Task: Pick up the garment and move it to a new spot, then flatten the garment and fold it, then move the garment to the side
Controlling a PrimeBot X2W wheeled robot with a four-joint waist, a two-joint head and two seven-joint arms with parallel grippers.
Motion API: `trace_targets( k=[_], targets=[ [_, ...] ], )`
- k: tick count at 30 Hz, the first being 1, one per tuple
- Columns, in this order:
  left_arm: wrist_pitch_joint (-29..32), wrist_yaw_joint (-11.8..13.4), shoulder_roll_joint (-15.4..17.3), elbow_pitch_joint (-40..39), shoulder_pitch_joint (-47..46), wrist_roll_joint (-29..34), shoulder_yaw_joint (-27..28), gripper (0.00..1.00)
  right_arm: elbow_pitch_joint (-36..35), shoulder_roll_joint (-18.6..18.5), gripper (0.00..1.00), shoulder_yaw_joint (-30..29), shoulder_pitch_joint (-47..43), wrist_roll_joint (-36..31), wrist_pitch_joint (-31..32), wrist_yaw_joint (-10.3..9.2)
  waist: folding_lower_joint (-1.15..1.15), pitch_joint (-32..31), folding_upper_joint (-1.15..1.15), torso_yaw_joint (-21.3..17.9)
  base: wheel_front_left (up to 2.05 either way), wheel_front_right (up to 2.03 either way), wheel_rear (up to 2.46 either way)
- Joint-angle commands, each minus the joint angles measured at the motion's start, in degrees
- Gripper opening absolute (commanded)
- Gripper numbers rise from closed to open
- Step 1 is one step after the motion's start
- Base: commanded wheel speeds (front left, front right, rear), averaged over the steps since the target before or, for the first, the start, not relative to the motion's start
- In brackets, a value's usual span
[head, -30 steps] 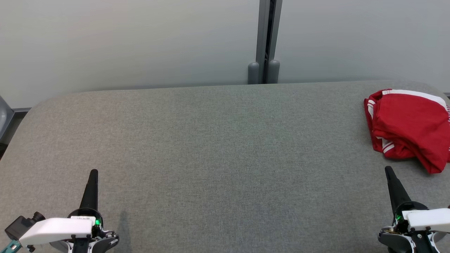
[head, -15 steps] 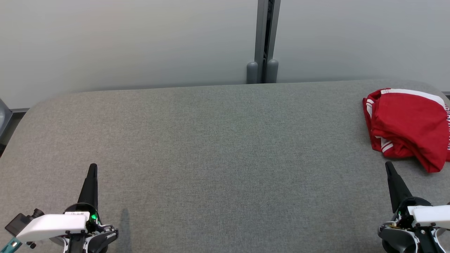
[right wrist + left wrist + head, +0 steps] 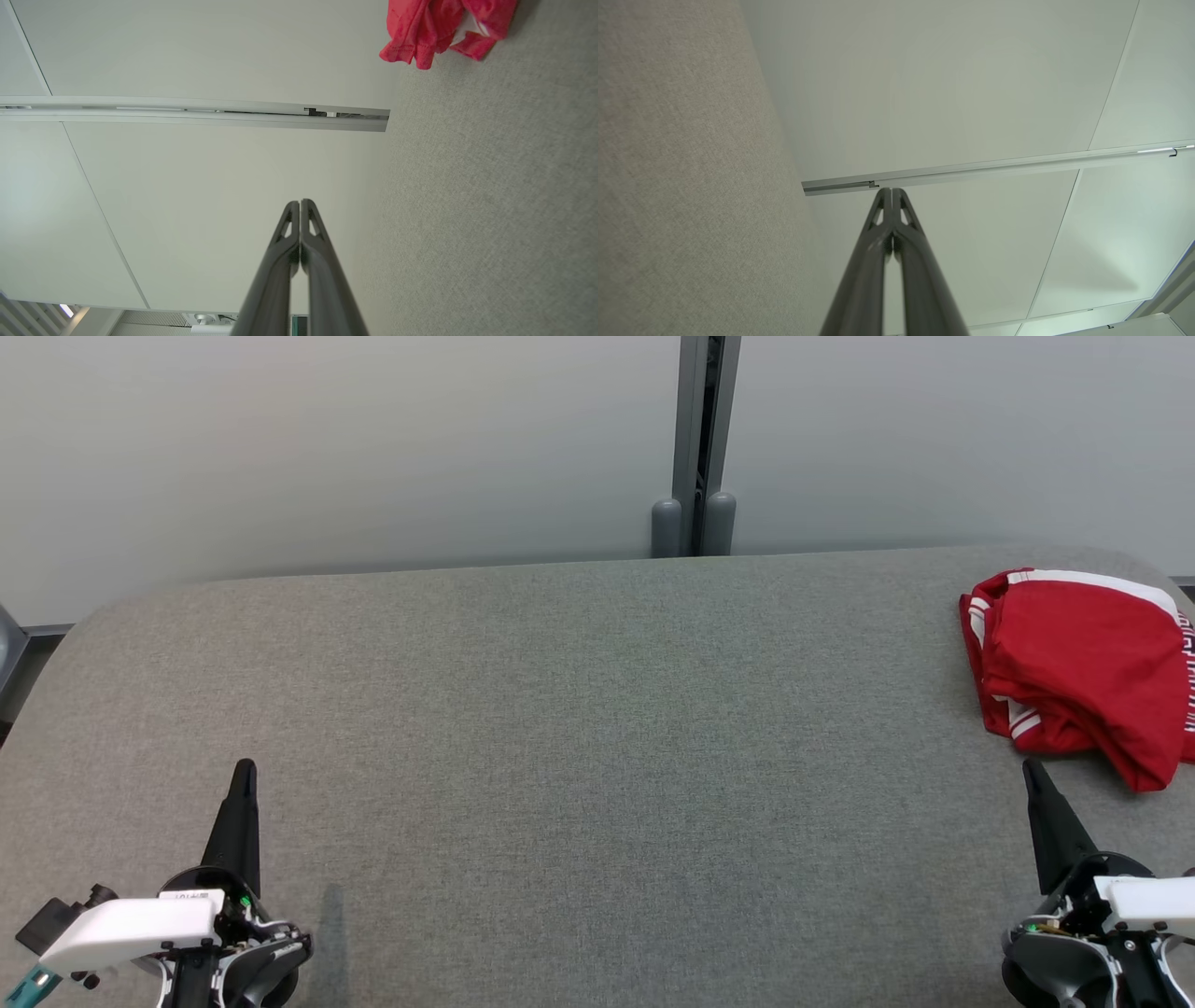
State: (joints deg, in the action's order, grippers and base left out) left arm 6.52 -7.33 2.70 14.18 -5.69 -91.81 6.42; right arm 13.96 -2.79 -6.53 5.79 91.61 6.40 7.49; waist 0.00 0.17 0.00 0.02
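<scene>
Head view first: the red garment with white stripes [image 3: 1074, 672] sits loosely folded on the grey fabric-covered worktop [image 3: 597, 737], just ahead of the right gripper [image 3: 1030, 767] and a bit to its outer side. It's near the tip but not touching. It's well apart from the left gripper [image 3: 245, 769], way off across the bare fabric. Both grippers are clenched tight on nothing, with their fingers pointing at the pale wall. Compared with a second ago, both tips reach a little further up the frame. The garment has the same folded shape. The whole picture slid sideways a hair, grey metal post [image 3: 695, 439] included, so that's the camera.

Left wrist view: dark fingers pressed together at the tips. The worktop fabric runs down that gripper's left side, with wall panels and the metal post beyond the tips. Nothing red here.

Right wrist view: fingers shut the same way, fabric on that gripper's right. This one does catch the garment, up beyond the tips and off to the right. You can see its loose hem hanging toward the wall side, which the head view doesn't give you.
</scene>
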Motion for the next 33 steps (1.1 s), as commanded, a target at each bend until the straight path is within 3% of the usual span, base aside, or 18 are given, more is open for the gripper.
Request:
trace_targets(
  k=[1, 33],
  targets=[
    [0.3, -0.3, 0.3, -0.2, -1.0, -0.7, 0.3, 0.0, 0.1, -0.1, 0.0, -0.1, 0.7, 0.9, 0.4, 0.0, 0.0, 0.0, 0.0, 0.0, 0.0, 0.0, 0.0],
    [0.2, -0.3, 0.3, -0.2, -0.9, -0.6, 0.2, 0.0, 0.1, -0.2, 0.0, -0.1, 0.6, 0.8, 0.3, 0.01, 0.0, 0.0, 0.0, 0.0, 0.0, 0.0, 0.0]
  ],
)
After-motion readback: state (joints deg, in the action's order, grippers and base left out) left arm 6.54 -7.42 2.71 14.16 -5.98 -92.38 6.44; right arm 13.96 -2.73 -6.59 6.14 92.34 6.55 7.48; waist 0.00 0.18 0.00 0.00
